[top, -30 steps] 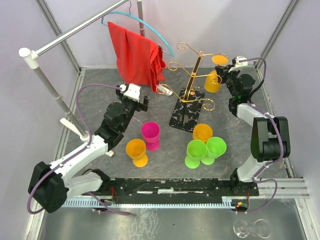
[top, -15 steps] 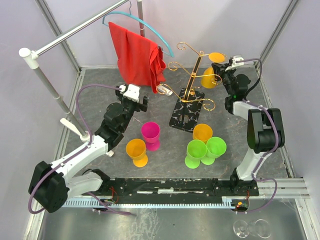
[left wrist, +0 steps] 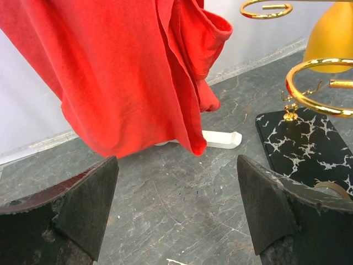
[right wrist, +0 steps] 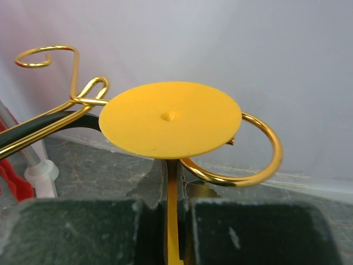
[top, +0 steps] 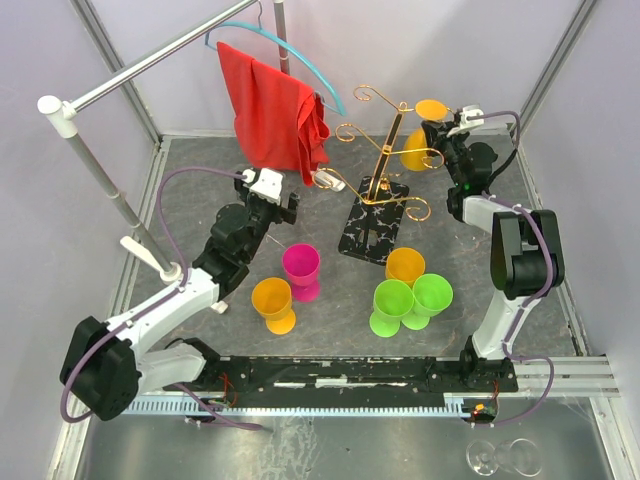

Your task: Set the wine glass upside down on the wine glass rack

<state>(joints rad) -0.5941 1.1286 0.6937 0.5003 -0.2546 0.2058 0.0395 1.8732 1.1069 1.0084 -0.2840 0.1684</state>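
Held the yellow wine glass (top: 416, 150) upside down, foot up and stem vertical, pinched in the closed right gripper (top: 441, 133) against the upper right side of the wine glass rack (top: 384, 165). Had its foot just above the rack's scroll arm (right wrist: 263, 160), straight ahead of the fingers. Could not tell whether the stem sat inside that curl. Judged the coming move a short slide away from the rack's mast, then down. Left the left gripper (top: 286, 208) spread wide and empty, well left of the rack, near the red cloth (top: 270, 100).

A robotics lab cell was shown; a dark stone-look table (top: 447, 248) was enclosed by plain pale walls (top: 470, 50). The left arm (top: 165, 305) and right arm (top: 522, 265) were bolted to a black rail (top: 350, 372).
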